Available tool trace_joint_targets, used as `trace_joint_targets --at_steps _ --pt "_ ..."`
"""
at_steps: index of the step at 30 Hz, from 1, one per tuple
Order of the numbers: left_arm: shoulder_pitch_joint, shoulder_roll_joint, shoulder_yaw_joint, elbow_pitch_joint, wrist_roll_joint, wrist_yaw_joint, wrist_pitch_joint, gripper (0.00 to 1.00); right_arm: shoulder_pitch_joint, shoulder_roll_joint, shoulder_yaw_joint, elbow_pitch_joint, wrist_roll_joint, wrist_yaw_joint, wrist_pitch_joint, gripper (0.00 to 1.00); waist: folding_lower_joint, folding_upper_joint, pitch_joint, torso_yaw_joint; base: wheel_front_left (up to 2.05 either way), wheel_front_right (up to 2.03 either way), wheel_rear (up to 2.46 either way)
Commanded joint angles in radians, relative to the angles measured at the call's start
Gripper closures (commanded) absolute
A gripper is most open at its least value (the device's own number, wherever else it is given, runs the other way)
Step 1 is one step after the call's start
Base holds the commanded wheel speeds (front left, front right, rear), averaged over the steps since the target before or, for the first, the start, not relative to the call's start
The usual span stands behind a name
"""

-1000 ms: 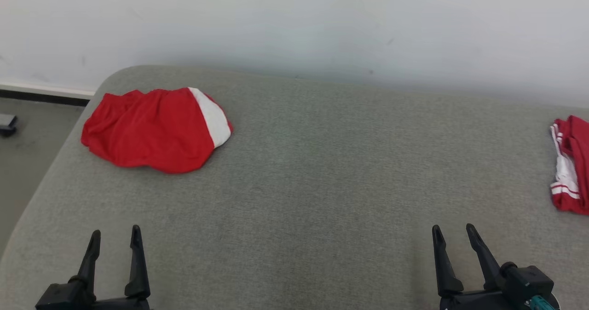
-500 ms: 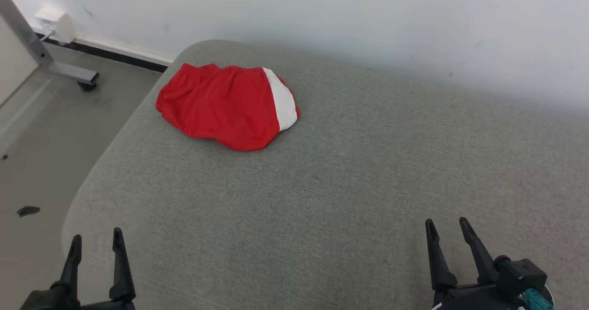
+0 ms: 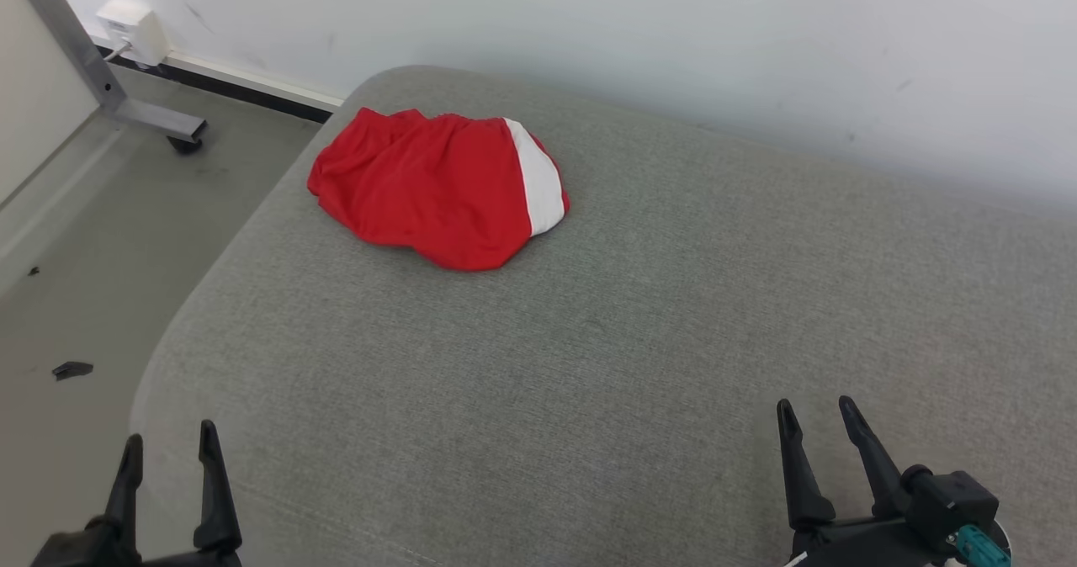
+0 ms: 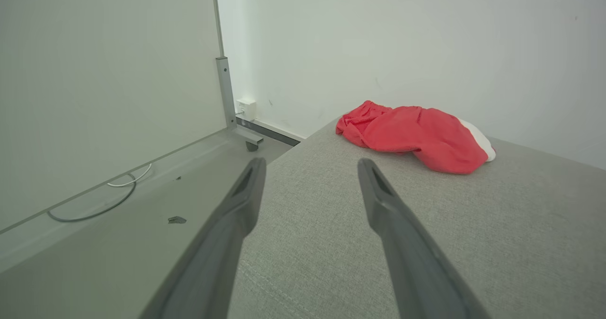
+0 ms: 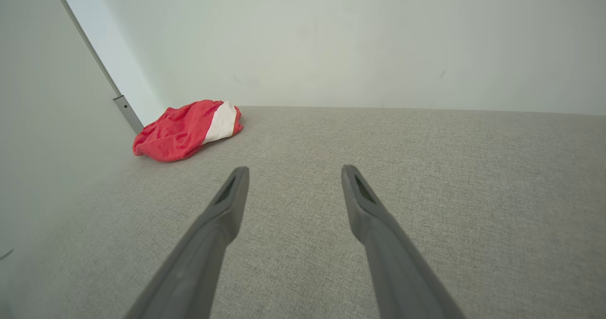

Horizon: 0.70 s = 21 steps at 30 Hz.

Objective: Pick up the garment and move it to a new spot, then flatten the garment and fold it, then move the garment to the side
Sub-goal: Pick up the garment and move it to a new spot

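two grippers, wide open and empty: left gripper [image 3: 168, 434] at the near left corner of the cushion [image 3: 589, 340], right gripper [image 3: 814, 404] at its near edge. the garment [image 3: 429, 188] lies bunched by the far left corner; reach low and pinch a raised fold.

Nothing readable from where I stand: the red and white garment [image 3: 429, 188] shows no print or label, and the white box [image 3: 130, 22] on the wall is too small to tell.
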Motion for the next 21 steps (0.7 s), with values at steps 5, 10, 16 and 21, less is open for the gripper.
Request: trace_joint_targets --at_steps 5,10,16,21 --pt "-0.092 0.026 0.000 0.022 -0.014 -0.020 0.000 0.00 -0.028 -0.021 -0.018 -0.013 -0.009 -0.003 0.006 0.00 0.0000 0.0000 0.046 -0.050 0.00 0.00 0.00" --pt "-0.238 0.061 -0.018 0.060 -0.011 -0.038 0.000 0.00 -0.057 -0.040 -0.049 -0.038 -0.017 -0.003 0.014 0.00 0.0000 0.0000 0.115 -0.126 0.00 0.00 0.00" --pt "-0.466 0.126 -0.030 0.106 -0.023 -0.048 0.019 0.00 -0.105 -0.065 -0.089 -0.083 -0.026 -0.003 0.025 0.00 0.0000 0.0000 0.225 -0.249 0.00 0.00 0.00" --pt "-0.646 0.177 -0.027 0.135 -0.035 -0.053 0.055 0.00 -0.144 -0.079 -0.134 -0.104 -0.016 -0.003 0.017 0.00 0.0000 0.0000 0.318 -0.340 0.00 0.00 0.00"
